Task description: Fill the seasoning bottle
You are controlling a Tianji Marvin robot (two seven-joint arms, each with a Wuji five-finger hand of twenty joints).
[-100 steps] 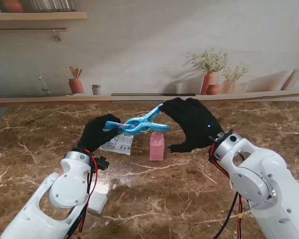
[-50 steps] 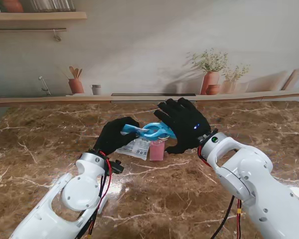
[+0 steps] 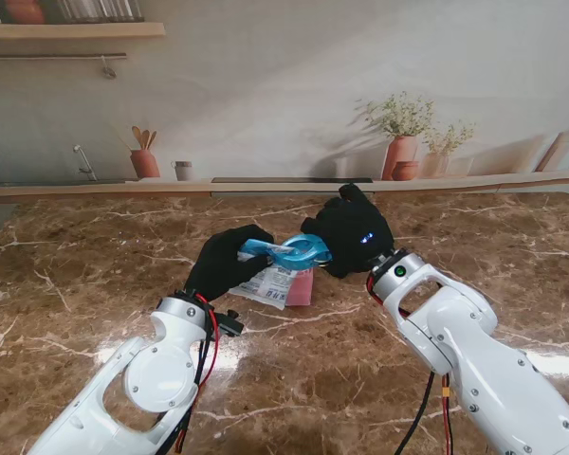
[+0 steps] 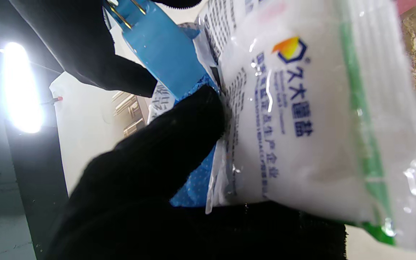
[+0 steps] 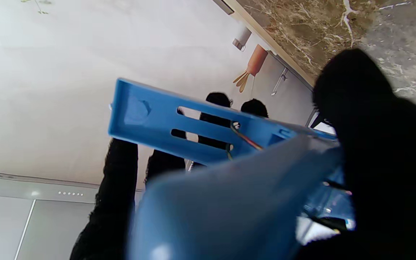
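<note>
So the big marble surface [image 3: 95, 275] is mostly bare, and everything's happening right in the middle of it. The left hand [image 3: 226, 262] has its fingers [image 4: 179, 133] closed around a white salt bag [image 4: 312, 119] with a green strip along one edge, and they're also pinching one end of a blue clip [image 3: 289, 251] clamped on the bag. The right hand [image 3: 353, 235] is curled over the clip's other end, fingers wrapped on the handle as far as I can tell. The pink seasoning bottle [image 3: 301, 287] stands upright on the surface right under the bag and clip, well beneath both sets of fingers. My guess is the clip is about to come off so the bag can be poured. What worries me: the bag is soft and full, so if the clip pops free suddenly the left fingers could lose it, or salt dumps beside the bottle. Knuckles that high shouldn't tip the bottle over, though.
</note>
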